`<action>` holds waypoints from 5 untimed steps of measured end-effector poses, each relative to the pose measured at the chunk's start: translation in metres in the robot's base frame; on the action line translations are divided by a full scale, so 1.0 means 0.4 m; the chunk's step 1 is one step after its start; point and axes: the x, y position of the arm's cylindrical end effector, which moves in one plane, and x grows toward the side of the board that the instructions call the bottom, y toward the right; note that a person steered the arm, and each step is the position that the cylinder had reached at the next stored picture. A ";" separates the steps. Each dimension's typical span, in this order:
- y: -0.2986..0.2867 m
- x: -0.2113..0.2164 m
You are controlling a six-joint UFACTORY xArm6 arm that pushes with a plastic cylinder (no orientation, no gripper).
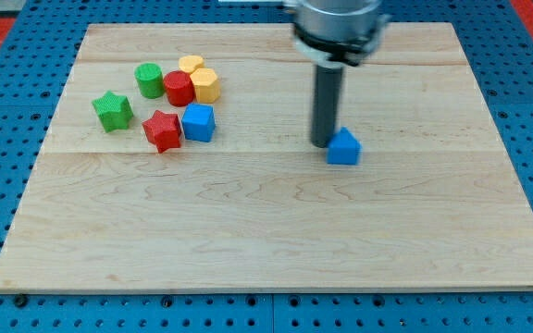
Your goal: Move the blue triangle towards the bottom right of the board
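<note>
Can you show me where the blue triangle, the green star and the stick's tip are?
blue triangle (344,148): camera view, on its front face.
green star (112,111): camera view, on its top middle.
my tip (321,143): camera view, the rod's very end, just left of the blue triangle.

I can't find any words, numbers, labels or signs to read here. The wooden board has only plain wood grain on it. The little coloured blocks have no letters or marks on them. My dark rod and the grey part above it show no name or sticker. The blue pegboard around the board has only holes.
</note>
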 end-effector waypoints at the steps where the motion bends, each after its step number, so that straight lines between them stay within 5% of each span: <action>1: 0.060 -0.025; 3: 0.176 0.205; 4: 0.074 0.143; 5: -0.007 0.233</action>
